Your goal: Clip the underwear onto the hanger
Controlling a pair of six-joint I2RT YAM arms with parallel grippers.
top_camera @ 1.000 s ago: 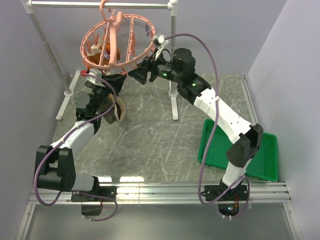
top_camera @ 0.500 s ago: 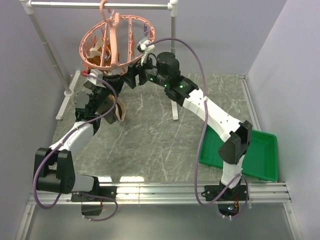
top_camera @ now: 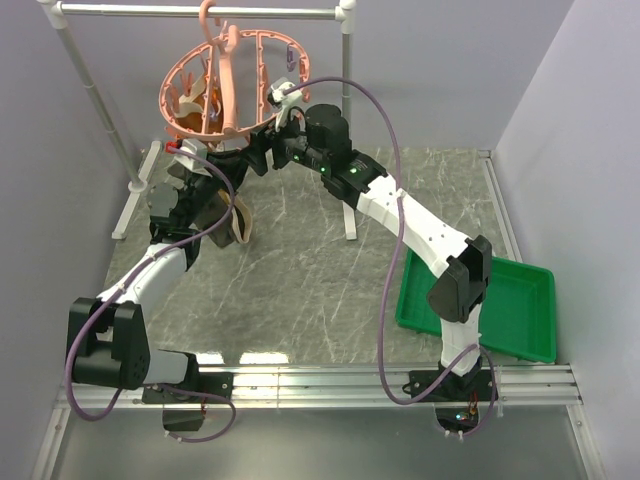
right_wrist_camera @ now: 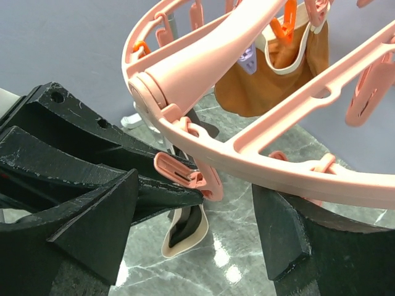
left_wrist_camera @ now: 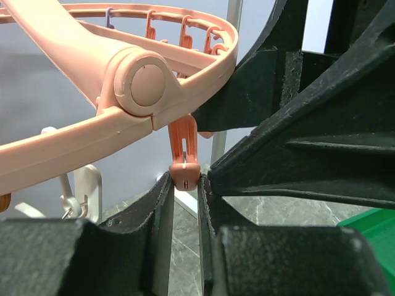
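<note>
A green tray lies on the table at the right. The pink hanger hangs from a pipe rack with an orange-brown garment clipped inside. The right fingers are spread wide, straddling its rim. The left fingers are nearly together around a clip; I cannot tell if they pinch it. The underwear hangs beneath them

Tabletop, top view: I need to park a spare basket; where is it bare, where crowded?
Bare: the tabletop between the left arm and the green tray, and its far-right corner beyond the tray. Crowded: under the hanger, where the left gripper, the right gripper and the underwear bunch.
</note>
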